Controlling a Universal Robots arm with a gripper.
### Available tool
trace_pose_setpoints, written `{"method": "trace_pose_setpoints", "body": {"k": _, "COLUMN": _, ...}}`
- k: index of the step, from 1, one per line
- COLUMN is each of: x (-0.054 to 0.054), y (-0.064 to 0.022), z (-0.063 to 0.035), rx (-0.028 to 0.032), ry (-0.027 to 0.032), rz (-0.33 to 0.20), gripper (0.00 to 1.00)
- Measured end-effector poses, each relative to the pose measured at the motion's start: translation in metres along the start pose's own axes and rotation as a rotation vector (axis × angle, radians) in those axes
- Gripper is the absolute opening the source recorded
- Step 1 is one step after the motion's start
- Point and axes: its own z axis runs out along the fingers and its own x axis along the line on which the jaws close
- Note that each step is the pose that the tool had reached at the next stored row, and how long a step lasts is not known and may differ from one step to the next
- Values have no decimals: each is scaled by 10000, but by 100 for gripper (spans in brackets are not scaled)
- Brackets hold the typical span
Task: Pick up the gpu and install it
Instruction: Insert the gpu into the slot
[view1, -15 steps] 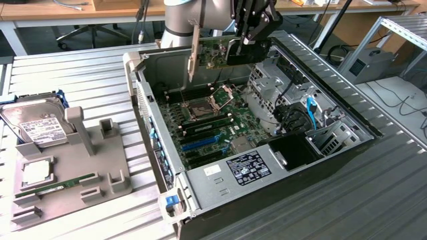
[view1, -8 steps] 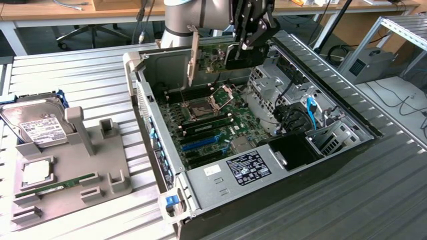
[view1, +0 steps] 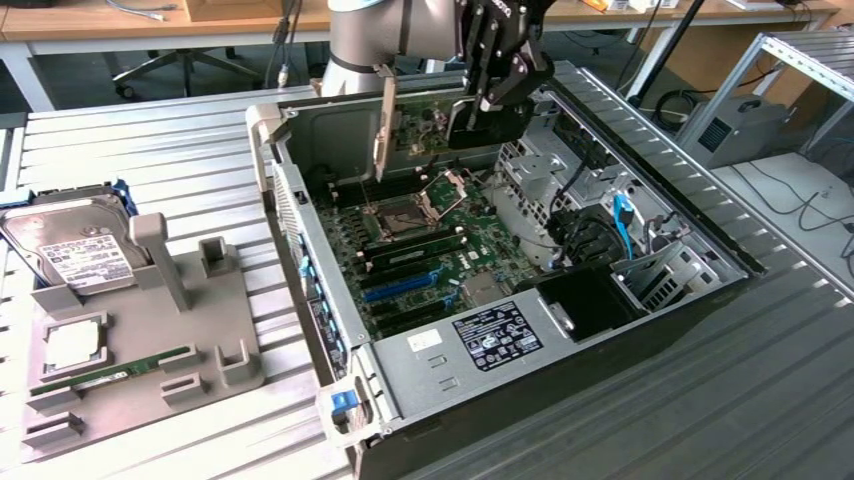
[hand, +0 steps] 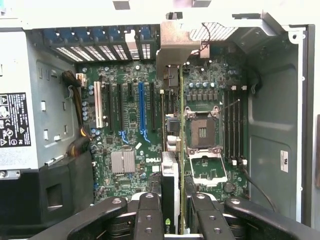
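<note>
My gripper, jaws partway closed, clamps the gpu edge-on high above the motherboard, at about the level of the open computer case's rim, between the expansion slots and CPU socket.

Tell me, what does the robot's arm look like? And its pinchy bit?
The arm is a fat, smooth, silvery-grey tube. Its jaws are black, built from chunky jointed bars, with little round screw heads at the joints.
</note>
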Motion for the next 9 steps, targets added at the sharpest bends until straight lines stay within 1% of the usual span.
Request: {"method": "trace_pose_setpoints", "body": {"k": 9, "x": 3, "y": 3, "z": 101, "rx": 0, "ry": 0, "rz": 0, "gripper": 27}}
